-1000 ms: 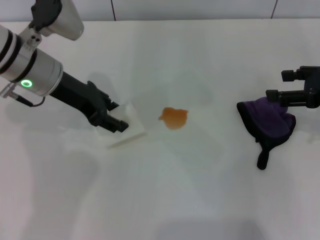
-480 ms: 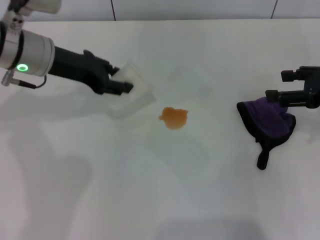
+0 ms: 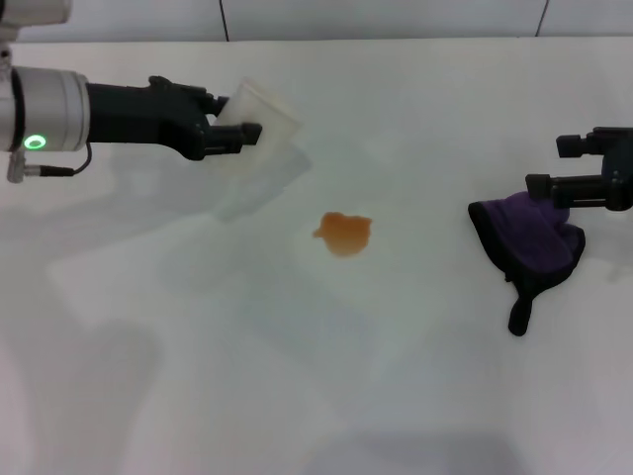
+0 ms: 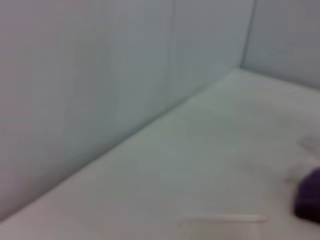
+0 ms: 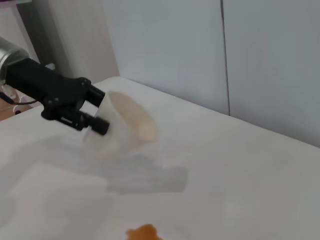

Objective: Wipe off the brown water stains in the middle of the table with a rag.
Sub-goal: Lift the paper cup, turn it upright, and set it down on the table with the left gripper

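1. Table (image 3: 396, 396): plain white top, wall panels along the far edge.
2. My left arm (image 3: 59, 109) comes in from the left edge, held off the surface over the far-left part of the top.
3. Left gripper (image 3: 232, 124): fingers closed on a white paper cup (image 3: 259, 111), gripping it by the wall. The cup is in the air and tipped on its side, mouth pointing toward the right edge. The right wrist view shows the same: gripper (image 5: 87, 112) clamped on the cup (image 5: 127, 122), open mouth facing that camera, the cup's shadow on the top below it.
4. Right gripper (image 3: 593, 168): at the right edge, just above and beyond the rag. I can see its black body, and the fingers are wide open, but I cannot tell whether they touch the cloth.
5. Rag (image 3: 529, 242): dark purple, bunched up, black edging, short black tail pointing toward the near edge. It lies on the top near the right edge, well apart from the stain. The left wrist view catches only a purple sliver of it (image 4: 310, 197).
6. Stain (image 3: 344, 234): small orange-brown blotch, irregular outline, mid-table. It sits between cup and rag, nearer the cup side, with nothing touching it. Its edge also shows in the right wrist view (image 5: 142, 233).
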